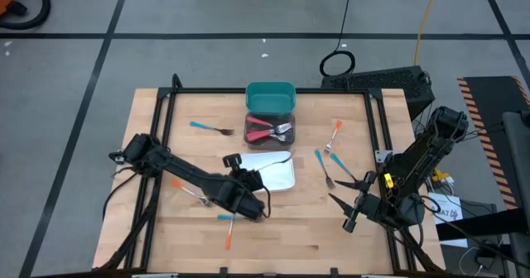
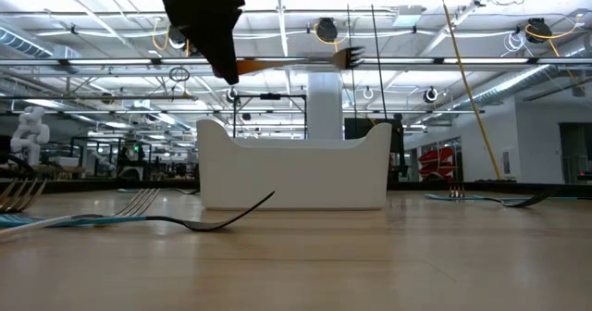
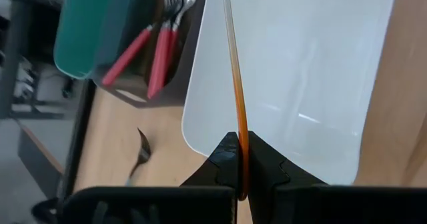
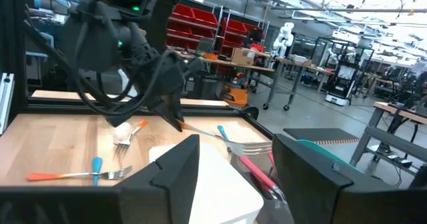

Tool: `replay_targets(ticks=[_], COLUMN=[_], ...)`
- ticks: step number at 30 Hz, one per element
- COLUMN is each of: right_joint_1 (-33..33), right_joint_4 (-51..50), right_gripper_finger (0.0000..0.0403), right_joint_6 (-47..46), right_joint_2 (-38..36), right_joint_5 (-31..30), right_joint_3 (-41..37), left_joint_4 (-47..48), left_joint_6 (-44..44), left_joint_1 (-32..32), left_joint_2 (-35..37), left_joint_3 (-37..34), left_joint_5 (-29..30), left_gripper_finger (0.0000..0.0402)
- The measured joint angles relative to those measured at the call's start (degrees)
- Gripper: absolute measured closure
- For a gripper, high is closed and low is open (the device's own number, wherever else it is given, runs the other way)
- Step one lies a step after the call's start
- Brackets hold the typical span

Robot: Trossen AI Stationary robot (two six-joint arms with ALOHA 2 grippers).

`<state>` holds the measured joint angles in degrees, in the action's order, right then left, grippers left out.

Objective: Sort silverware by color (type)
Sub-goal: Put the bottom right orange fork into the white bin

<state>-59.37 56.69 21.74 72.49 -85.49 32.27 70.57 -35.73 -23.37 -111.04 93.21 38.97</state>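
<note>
My left gripper [image 3: 241, 174] is pinched shut on a thin, glossy orange fork [image 3: 233, 71], holding it level above the smooth white bin [image 3: 300, 64], tines pointing out. Beside that, the dark bin [image 1: 269, 130] holds pink-handled forks [image 3: 157, 54], with the teal bin [image 1: 271, 96] beyond. My right gripper [image 1: 352, 211] waits with its fingers apart at the table's right side. Blue and orange forks lie scattered on the wood-grain table [image 1: 315, 228].

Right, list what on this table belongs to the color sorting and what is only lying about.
Belongs to the job:
- orange fork clamped in the left tool, above the white bin
- red forks in the dark bin
- loose blue fork and orange fork on the table
- teal bin

Lying about:
- black cable loop on the floor
- right tool, open, waiting at the table's edge
</note>
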Motion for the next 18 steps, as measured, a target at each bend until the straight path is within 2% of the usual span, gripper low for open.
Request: replay_targets(ticks=[13,18], right_joint_1=[0.0,0.0], right_joint_4=[0.0,0.0], right_gripper_finger=[0.0218,0.0218], right_joint_6=[0.4,0.4], right_joint_2=[0.0,0.0], right_joint_5=[0.0,0.0], right_joint_3=[0.0,0.0], left_joint_4=[-0.2,-0.3], left_joint_6=[-4.1,-1.6], left_joint_1=[0.4,0.7], left_joint_2=[-0.4,-3.0], left_joint_3=[0.0,0.0], left_joint_5=[-3.6,-4.4], left_gripper_finger=[0.0394,0.0394])
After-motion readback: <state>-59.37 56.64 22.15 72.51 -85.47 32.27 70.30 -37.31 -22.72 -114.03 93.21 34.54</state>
